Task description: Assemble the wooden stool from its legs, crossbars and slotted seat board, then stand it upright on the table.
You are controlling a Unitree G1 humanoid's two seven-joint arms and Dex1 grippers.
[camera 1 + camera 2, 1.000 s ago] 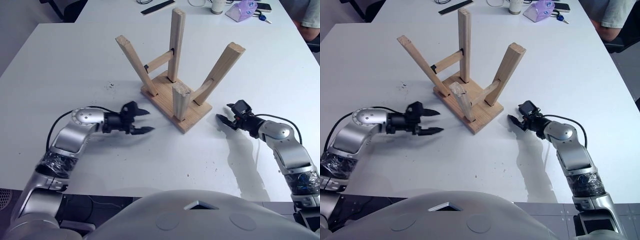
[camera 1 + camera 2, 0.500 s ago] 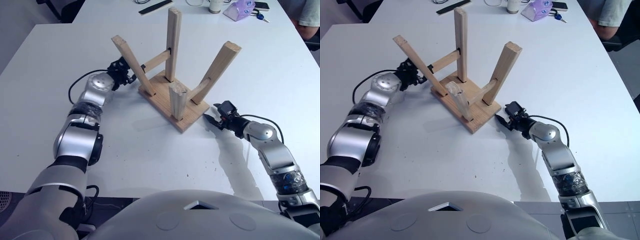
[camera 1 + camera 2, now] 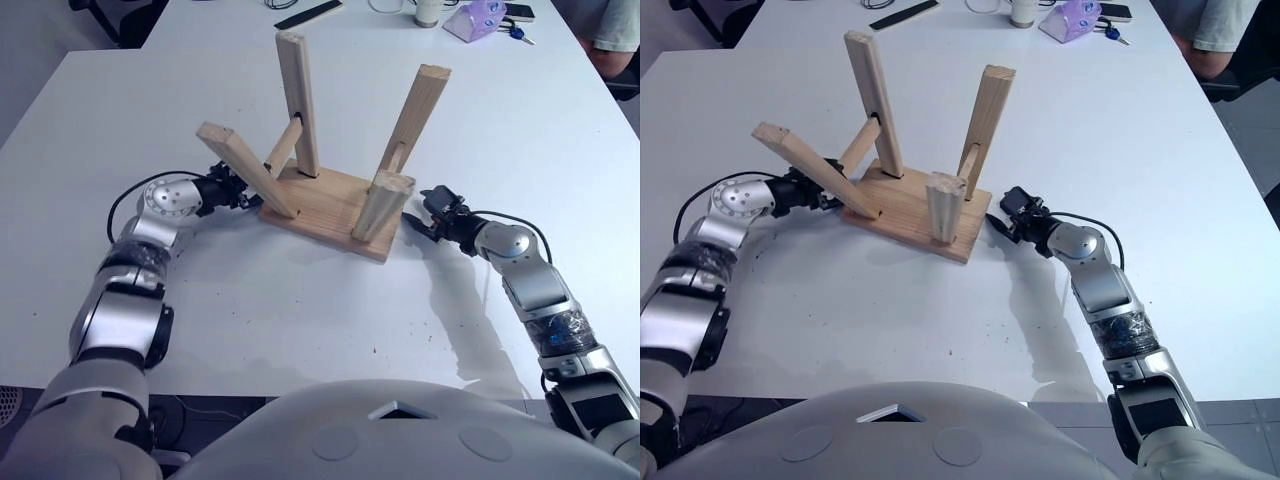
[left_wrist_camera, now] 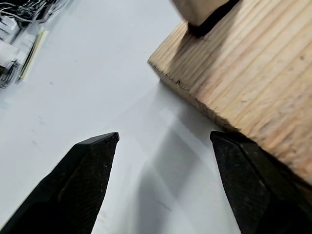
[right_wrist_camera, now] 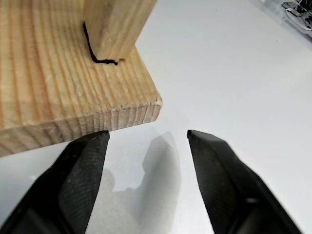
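The wooden stool stands upside down, its seat board (image 3: 330, 205) flat on the white table (image 3: 300, 300). Its legs point up: two tall ones (image 3: 298, 100) (image 3: 415, 115), a short near one (image 3: 383, 205), and one leaning left (image 3: 240, 168). A crossbar (image 3: 283, 150) joins the leaning leg to a tall one. My left gripper (image 3: 238, 192) is open at the board's left edge, under the leaning leg; the board's corner (image 4: 253, 78) lies by one finger. My right gripper (image 3: 425, 212) is open at the board's right corner (image 5: 53, 87), close to a leg base (image 5: 114, 24).
A black strip (image 3: 308, 14), a cup (image 3: 430, 10) and a purple item (image 3: 480, 18) lie at the table's far edge. Bare table stretches in front of the stool and to both sides. Small dark specks dot the near surface.
The stool has turned on the table, so a long board edge now faces me. My left gripper swung from the front to the board's left edge. My right gripper closed in on the right corner.
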